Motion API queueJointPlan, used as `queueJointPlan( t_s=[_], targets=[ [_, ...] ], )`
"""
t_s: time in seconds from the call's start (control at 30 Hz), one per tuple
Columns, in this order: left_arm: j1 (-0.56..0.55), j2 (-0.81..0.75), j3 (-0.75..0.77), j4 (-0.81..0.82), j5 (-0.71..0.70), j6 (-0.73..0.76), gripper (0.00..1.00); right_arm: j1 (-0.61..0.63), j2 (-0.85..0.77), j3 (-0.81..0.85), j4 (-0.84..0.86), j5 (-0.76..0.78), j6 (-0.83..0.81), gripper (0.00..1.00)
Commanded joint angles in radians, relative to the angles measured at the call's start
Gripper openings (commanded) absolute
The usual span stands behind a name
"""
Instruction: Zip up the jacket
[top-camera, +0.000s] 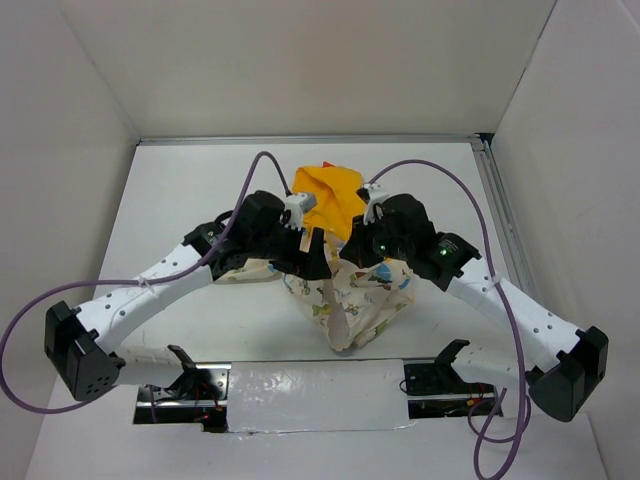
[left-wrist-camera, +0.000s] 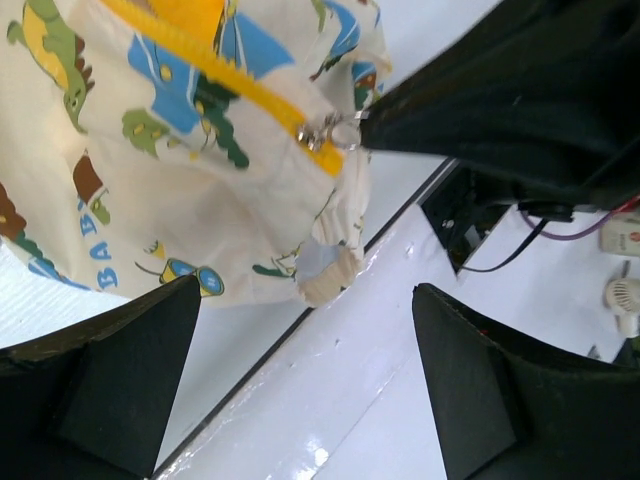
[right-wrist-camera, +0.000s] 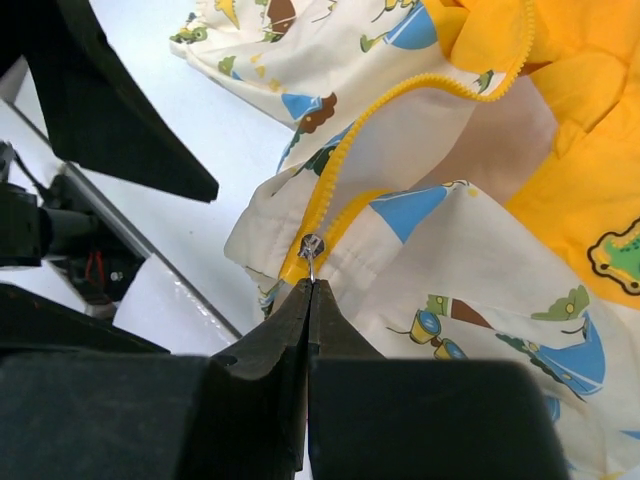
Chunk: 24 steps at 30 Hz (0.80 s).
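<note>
The cream, cartoon-printed fabric jacket (top-camera: 352, 295) lies bunched on the middle of the white surface (top-camera: 190, 180). The right claw (right-wrist-camera: 310, 292) is pinched tight on the small metal zipper pull (right-wrist-camera: 312, 248) at the hem. The left claw (left-wrist-camera: 308, 300) gapes wide and holds nothing. Zipping looks barely begun: next, probably anchor the hem, then draw the pull hoodward.

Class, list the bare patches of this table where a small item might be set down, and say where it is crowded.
Free: the far-left table corner, between back wall and left arm; the far-right patch between hood, right arm and rail. Crowded: the middle, both arms over the jacket.
</note>
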Motion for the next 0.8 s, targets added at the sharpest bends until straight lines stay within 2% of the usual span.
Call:
queueJointPlan(
  t_s=[0.0, 0.13, 0.37, 0.43, 0.5, 0.57, 0.67, 0.77],
  targets=[
    [-0.035, -0.038, -0.048, 0.020, -0.091, 0.012, 0.99, -0.031, -0.024, 0.026, 0.027, -0.108, 0.025, 0.00],
    [-0.051, -0.009, -0.033, 0.037, -0.124, -0.021, 0.99, -0.035, -0.019, 0.023, 0.030, -0.137, 0.029, 0.00],
    [-0.066, 0.109, 0.048, 0.054, -0.212, -0.016, 0.90, -0.058, -0.017, 0.012, 0.052, -0.191, 0.048, 0.00],
    [-0.064, 0.129, 0.050, 0.071, -0.239, -0.005, 0.90, -0.074, -0.020, 0.011, 0.052, -0.209, 0.049, 0.00],
    [-0.060, 0.128, 0.030, 0.132, -0.217, 0.010, 0.90, -0.083, -0.024, 0.005, 0.053, -0.227, 0.048, 0.00],
    [-0.058, 0.106, -0.010, 0.196, -0.130, 0.044, 0.89, -0.087, -0.021, 0.000, 0.056, -0.235, 0.048, 0.00],
    [-0.058, 0.085, -0.057, 0.301, -0.055, 0.071, 0.81, -0.097, -0.008, -0.006, 0.061, -0.246, 0.048, 0.00],
    [-0.060, 0.066, -0.073, 0.353, -0.018, 0.108, 0.64, -0.103, 0.001, -0.009, 0.076, -0.257, 0.049, 0.00]
  ],
)
